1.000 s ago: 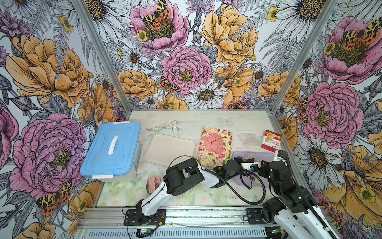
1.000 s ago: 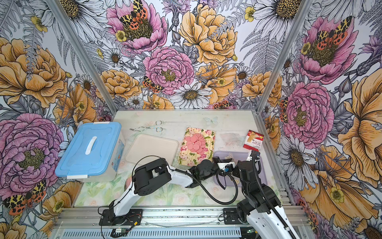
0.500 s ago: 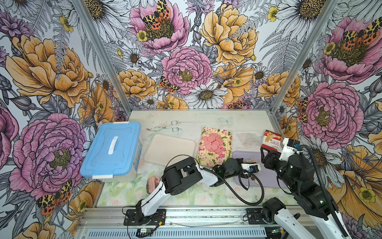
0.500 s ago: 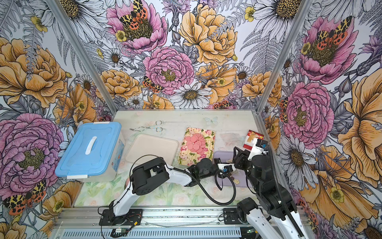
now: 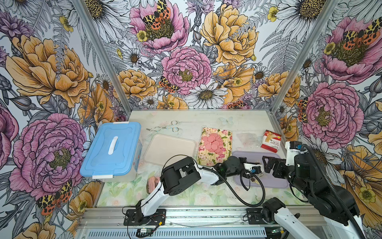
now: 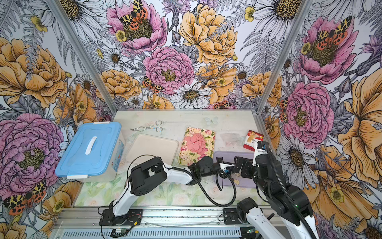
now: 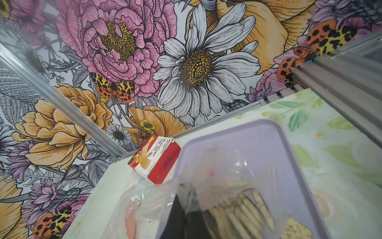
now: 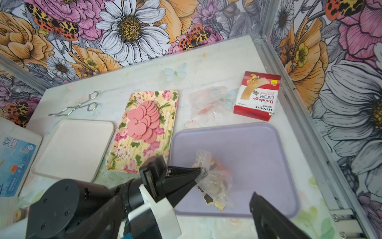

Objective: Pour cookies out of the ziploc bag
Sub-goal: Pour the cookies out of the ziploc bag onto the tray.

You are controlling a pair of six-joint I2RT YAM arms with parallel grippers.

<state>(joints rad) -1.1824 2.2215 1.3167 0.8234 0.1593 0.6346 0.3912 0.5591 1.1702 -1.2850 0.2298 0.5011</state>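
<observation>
My left gripper [image 8: 201, 172] is shut on a clear ziploc bag [image 8: 214, 179] and holds it low over the purple tray [image 8: 258, 155]. Beige cookies [image 7: 244, 209] are stacked edge-on inside the bag. A dark-brown star cookie [image 8: 208, 199] and a beige one [image 8: 220, 205] lie on the tray under the bag's mouth; both top views show them [image 5: 255, 181]. My right gripper [image 5: 271, 165] stands open just right of the bag, apart from it, with nothing between its fingers [image 8: 266, 215]. Pink round cookies [image 5: 214, 142] lie on the floral tray [image 5: 225, 132].
An empty beige tray [image 5: 169, 149] and a blue-lidded box [image 5: 111, 149] stand to the left. Metal tongs [image 5: 165, 127] lie at the back. A crumpled empty bag [image 5: 247, 139] and a red bandage box [image 5: 270, 140] sit behind the purple tray. Another bag of cookies [image 5: 153, 183] lies by the left arm.
My right gripper has opened wide, and its arm has risen. The left gripper has kept its hold and place.
</observation>
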